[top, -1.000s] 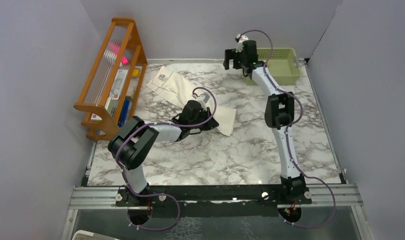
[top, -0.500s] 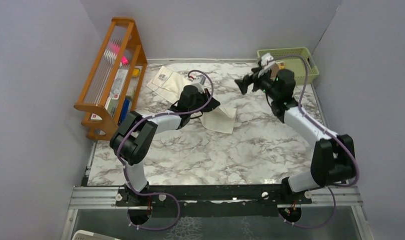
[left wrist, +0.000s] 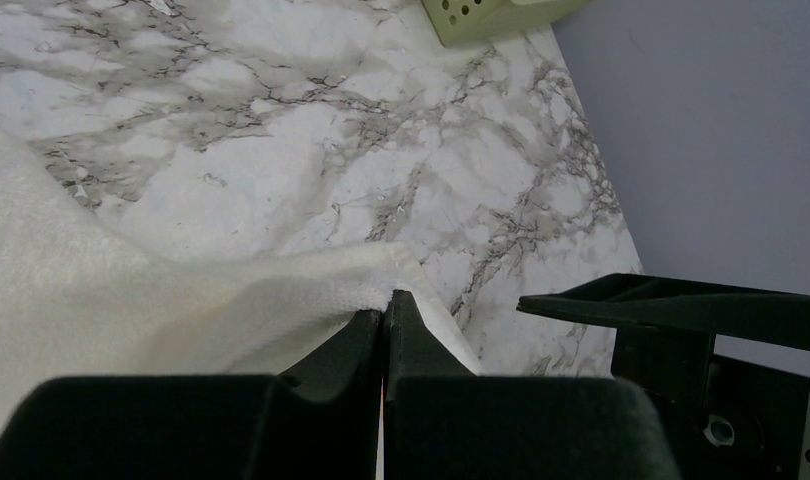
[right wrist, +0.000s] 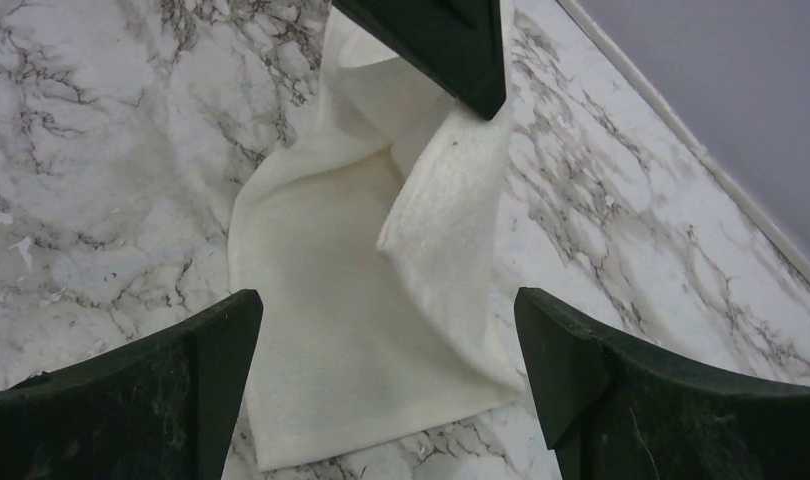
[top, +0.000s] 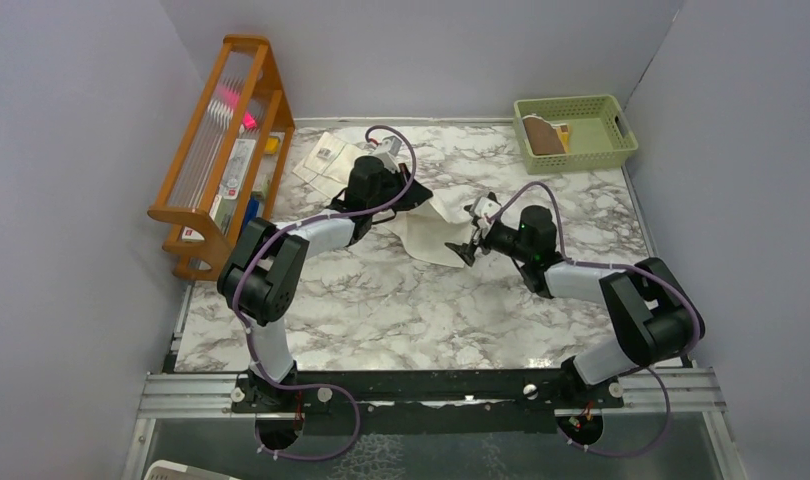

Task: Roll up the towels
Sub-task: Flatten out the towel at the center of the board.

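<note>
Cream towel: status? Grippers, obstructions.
Left gripper shut on plain cream cloth towel's edge, fold raised. Right gripper open over its free end. Brown cloth towel in green plastic basket, far corner, out of the way.

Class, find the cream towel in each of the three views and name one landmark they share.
Top external: cream towel just above centre.
Left wrist: towel lower left, pinched by the left hand.
Right wrist: towel at centre, crumpled.
Shared landmark: the marble tabletop.
</note>
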